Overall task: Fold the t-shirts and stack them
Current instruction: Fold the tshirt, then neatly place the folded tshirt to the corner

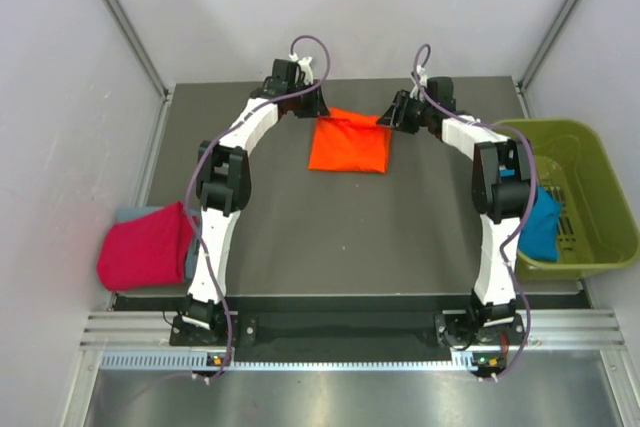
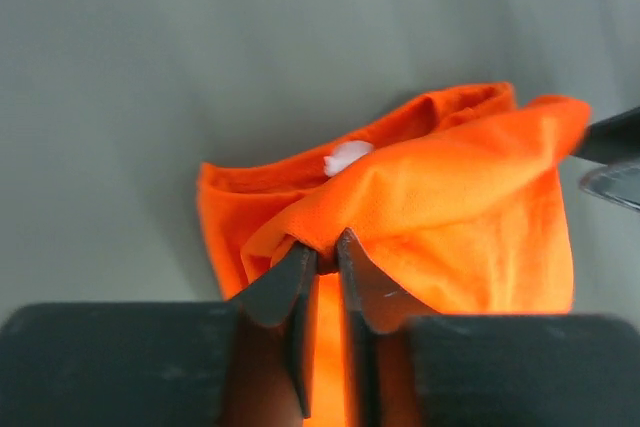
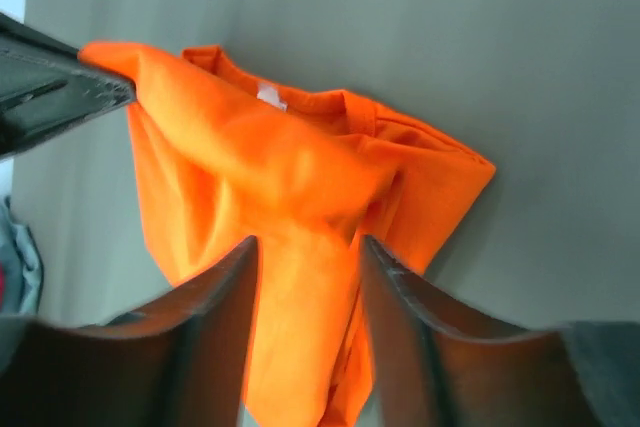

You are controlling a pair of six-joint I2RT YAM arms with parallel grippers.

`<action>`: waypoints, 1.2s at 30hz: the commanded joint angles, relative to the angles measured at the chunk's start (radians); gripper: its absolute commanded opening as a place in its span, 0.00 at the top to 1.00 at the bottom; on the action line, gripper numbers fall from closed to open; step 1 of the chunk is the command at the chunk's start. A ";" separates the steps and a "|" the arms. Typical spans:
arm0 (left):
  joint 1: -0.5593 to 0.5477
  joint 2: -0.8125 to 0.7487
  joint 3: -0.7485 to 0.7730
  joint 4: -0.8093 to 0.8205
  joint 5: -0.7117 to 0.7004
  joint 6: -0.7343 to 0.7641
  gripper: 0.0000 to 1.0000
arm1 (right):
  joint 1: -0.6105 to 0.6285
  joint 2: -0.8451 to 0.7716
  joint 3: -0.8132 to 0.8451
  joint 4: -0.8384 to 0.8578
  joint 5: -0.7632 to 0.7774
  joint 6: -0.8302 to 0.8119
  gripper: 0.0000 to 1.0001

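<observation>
The bright orange t-shirt (image 1: 348, 144) lies partly folded at the far middle of the table. My left gripper (image 1: 318, 107) is at its far left corner. In the left wrist view the left gripper (image 2: 320, 252) is shut on a lifted fold of the orange shirt (image 2: 450, 207), with the white tag (image 2: 347, 157) just behind. My right gripper (image 1: 385, 117) is at the shirt's far right corner. In the right wrist view it (image 3: 305, 262) is open, jaws wide apart around the orange cloth (image 3: 290, 177). A magenta-pink shirt (image 1: 145, 247) lies folded on a grey-blue one (image 1: 127, 214) at the left edge. A teal-blue shirt (image 1: 541, 227) hangs in the bin.
The olive-green plastic bin (image 1: 590, 162) stands at the right edge of the table, next to the right arm. Grey walls close in the back and both sides. The left gripper's finger (image 3: 60, 92) shows at the upper left of the right wrist view.
</observation>
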 commanded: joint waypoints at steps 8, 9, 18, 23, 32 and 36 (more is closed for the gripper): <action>0.020 -0.156 -0.002 -0.011 -0.163 0.011 0.28 | 0.001 -0.167 0.032 0.013 0.005 0.011 0.36; 0.028 -0.165 -0.022 -0.014 -0.151 0.005 0.28 | 0.002 -0.180 0.021 0.021 -0.009 0.029 0.36; 0.066 -0.169 -0.230 -0.023 0.050 -0.092 0.28 | 0.062 -0.123 -0.074 0.113 -0.109 0.157 0.38; 0.080 -0.120 -0.257 0.001 0.139 -0.122 0.27 | 0.070 -0.039 -0.067 0.099 -0.095 0.154 0.38; 0.073 -0.037 -0.234 0.041 0.201 -0.152 0.29 | 0.071 0.021 -0.062 0.076 -0.078 0.126 0.39; 0.045 0.005 -0.217 0.049 0.234 -0.165 0.37 | 0.071 0.035 -0.070 0.070 -0.072 0.124 0.39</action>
